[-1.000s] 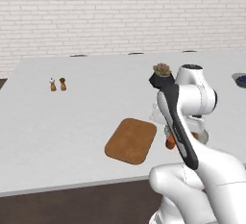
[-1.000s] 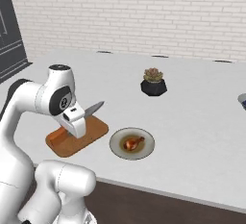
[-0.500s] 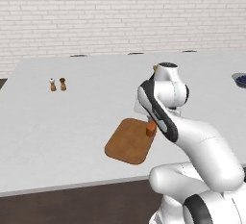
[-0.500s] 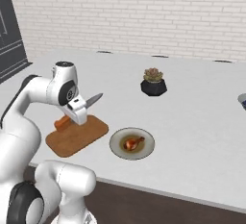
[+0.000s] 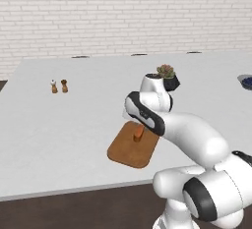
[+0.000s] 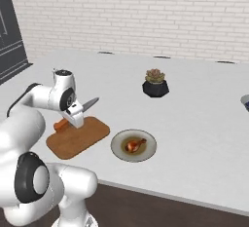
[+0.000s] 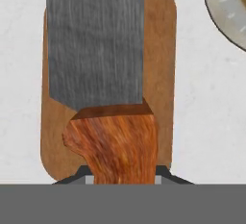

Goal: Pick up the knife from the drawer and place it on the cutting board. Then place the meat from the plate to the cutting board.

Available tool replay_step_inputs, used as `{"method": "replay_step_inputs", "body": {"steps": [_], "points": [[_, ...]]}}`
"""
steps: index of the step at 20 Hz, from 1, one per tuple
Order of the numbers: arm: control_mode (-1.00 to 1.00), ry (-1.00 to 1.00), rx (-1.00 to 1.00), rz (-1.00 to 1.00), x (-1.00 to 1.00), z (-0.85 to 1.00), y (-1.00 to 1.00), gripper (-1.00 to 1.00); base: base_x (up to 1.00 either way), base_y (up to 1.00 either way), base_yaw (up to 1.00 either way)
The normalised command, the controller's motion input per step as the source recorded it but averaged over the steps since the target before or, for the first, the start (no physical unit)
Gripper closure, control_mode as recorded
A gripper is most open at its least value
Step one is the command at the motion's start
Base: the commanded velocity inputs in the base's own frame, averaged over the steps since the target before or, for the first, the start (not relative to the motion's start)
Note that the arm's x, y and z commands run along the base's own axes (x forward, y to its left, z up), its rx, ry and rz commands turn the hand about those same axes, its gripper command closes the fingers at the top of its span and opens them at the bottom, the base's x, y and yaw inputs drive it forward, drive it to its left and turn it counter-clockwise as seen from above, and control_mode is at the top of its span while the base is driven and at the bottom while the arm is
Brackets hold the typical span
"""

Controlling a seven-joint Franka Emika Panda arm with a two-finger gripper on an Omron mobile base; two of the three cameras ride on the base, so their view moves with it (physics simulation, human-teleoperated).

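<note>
Claw [image 6: 74, 119] clamps knife [image 6: 78, 113] handle, blade running lengthwise above cutting board [image 6: 78, 138].

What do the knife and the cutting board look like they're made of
The knife: blade looks like brushed grey metal, with fine streaks; handle like glossy orange wood, swirled grain. The cutting board: apparently matte orange-brown wood, though its grain is faint.

Flat, even bright render lighting, no glare. Soft faint shadow under cutting board [image 5: 133, 145] mid-frame. Base views slightly soft; hand view close-up blurry, coarse textures.
</note>
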Motion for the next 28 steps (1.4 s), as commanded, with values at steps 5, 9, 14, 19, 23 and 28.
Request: {"method": "replay_step_inputs", "body": {"steps": [5,9,14,19,23,28], "points": [[-1.00,-0.01,0.00,0.00,0.15,-0.41,0.27,1.00,0.00,0.00,0.00],[-1.00,0.00,0.00,0.00,0.43,-0.51,0.21,1.00,0.00,0.00,0.00],[-1.00,0.00,0.00,0.00,0.46,-0.53,0.09,1.00,0.00,0.00,0.00],[-1.00,0.00,0.00,0.00,0.26,-0.30,0.11,1.00,0.00,0.00,0.00],[-1.00,0.00,0.00,0.00,0.11,-0.20,0.14,1.00,0.00,0.00,0.00],[-1.00,0.01,0.00,0.00,0.15,-0.29,0.18,1.00,0.00,0.00,0.00]]}}
